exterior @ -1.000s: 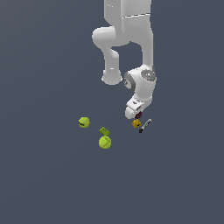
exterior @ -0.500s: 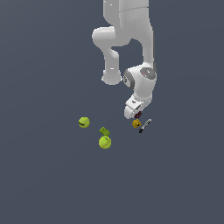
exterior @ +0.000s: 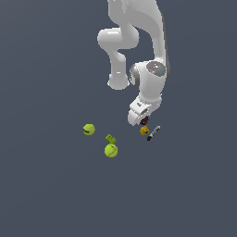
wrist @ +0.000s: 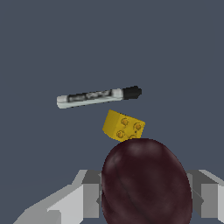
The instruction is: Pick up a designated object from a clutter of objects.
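Currently we have the gripper (wrist: 144, 197) rising from the clutter, with the plum (wrist: 146, 183) filling the space between its two fingers (wrist: 89, 194). In the wrist view a grey finger shows on each side of the plum and both appear to sit against or just beside its flanks, so we judge the jaws to be narrowed around it and holding it. We also judge that the plum is off the floor, since the exterior view shows a sliver of maroon (exterior: 145, 121) under the hand, moving up with it. Just beyond the plum lies the yellow brick (wrist: 124, 126), below it and not touching. Farther out lies the marker (wrist: 99, 96), apart from the brick. Well away toward the exterior view's left lie a green block (exterior: 110, 138) and two balls (exterior: 111, 150), untouched. We judge the approach done and the grasp made; the lift clear of the clutter is under way.
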Controlling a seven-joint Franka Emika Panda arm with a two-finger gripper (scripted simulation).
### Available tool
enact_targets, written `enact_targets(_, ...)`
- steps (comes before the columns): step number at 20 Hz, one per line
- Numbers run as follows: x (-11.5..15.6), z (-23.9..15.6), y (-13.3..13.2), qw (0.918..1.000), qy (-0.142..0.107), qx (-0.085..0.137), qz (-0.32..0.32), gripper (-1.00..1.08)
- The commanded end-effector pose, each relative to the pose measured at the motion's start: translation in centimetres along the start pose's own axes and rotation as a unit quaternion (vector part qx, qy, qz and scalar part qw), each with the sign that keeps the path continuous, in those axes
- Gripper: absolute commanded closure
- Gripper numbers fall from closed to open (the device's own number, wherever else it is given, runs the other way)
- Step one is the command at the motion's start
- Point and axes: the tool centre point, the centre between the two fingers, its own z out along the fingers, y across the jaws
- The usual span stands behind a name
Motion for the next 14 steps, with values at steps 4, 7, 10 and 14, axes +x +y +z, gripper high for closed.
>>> enact_targets(4, 1.1, -4.6, 3.2, 1.0, 0.001, 0.001, -0.001, 1.08)
enact_targets(7, 1.7, -7.1, 5.0, 1.0, 0.001, 0.001, -0.001, 1.08)
enact_targets(10, 2.3, -9.6, 6.8, 1.0, 0.001, 0.001, -0.001, 1.08)
enact_targets(14, 3.2, -13.0, 9.4, 1.0, 0.001, 0.001, -0.001, 1.08)
